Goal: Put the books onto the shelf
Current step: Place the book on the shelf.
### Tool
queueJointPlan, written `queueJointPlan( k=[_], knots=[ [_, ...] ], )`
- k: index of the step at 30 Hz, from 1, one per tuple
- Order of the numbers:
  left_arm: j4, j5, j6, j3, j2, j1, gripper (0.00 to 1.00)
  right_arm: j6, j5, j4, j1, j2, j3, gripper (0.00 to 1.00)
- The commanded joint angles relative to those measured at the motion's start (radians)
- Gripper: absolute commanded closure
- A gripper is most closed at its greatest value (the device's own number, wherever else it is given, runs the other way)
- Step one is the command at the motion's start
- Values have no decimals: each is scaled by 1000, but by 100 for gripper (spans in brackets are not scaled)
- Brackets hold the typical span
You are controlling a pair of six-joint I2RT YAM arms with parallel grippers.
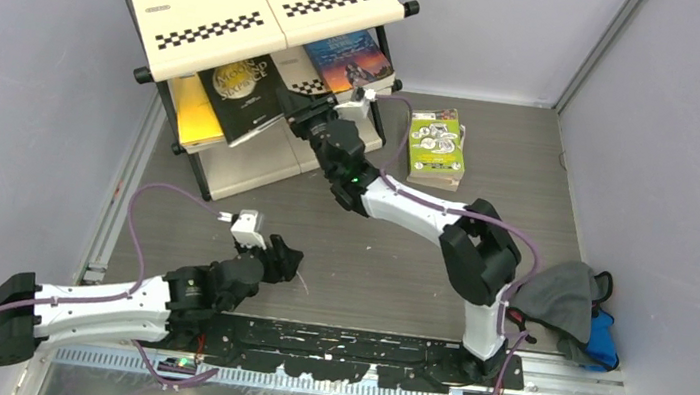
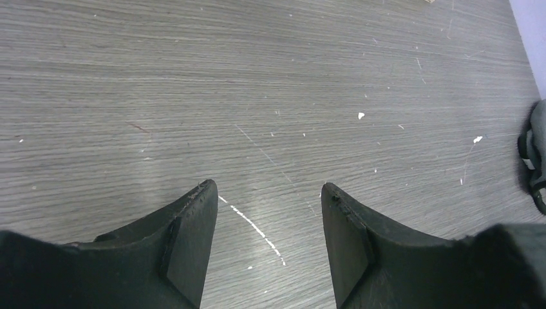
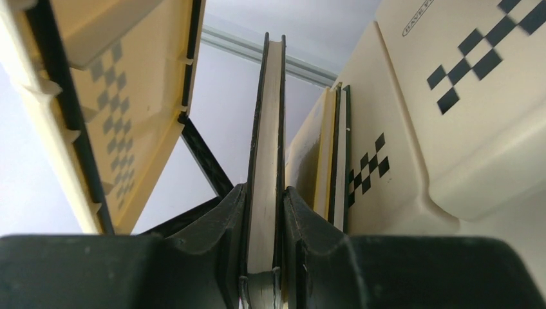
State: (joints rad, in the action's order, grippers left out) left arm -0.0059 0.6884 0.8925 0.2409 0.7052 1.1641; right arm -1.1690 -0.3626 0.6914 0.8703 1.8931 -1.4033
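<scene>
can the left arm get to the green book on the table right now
Probably not directly. The green book lies far right of the left tool, and the right arm, with the right tool shut on a book at the shelf, stretches across the way.

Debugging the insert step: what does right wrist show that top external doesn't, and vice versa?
Right wrist only: a book seen edge-on, pages visible, clamped in the right gripper, with more books standing just to its right.
Top external only: the covers of the black book, orange book and blue book under the top panel, the lime green book atop a stack on the table, the open left gripper, and the cloth bundle.
Both: the right gripper at the shelf, with its checkered cream panels.
</scene>
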Motion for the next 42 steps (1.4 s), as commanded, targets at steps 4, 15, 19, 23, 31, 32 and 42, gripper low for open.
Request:
queueJointPlan(
  k=[4,15,19,23,31,32,42],
  knots=[
    [-25,35,26,-17,-35,5,40,-23,-107,194,53,94,-233,99],
    [-26,37,32,-26,-46,5,40,10,-196,107,110,188,-379,99],
    [-31,39,37,-30,-55,5,40,29,-241,60,137,206,-422,99],
    [-38,42,43,-32,-64,5,39,46,-295,29,159,228,-465,99],
    [-50,45,54,-40,-79,5,40,34,-354,-42,175,258,-525,99],
    [-48,46,54,-40,-78,5,40,32,-362,-50,176,259,-528,99],
    [-45,45,51,-35,-71,5,39,30,-389,-205,181,277,-588,66]
  ],
)
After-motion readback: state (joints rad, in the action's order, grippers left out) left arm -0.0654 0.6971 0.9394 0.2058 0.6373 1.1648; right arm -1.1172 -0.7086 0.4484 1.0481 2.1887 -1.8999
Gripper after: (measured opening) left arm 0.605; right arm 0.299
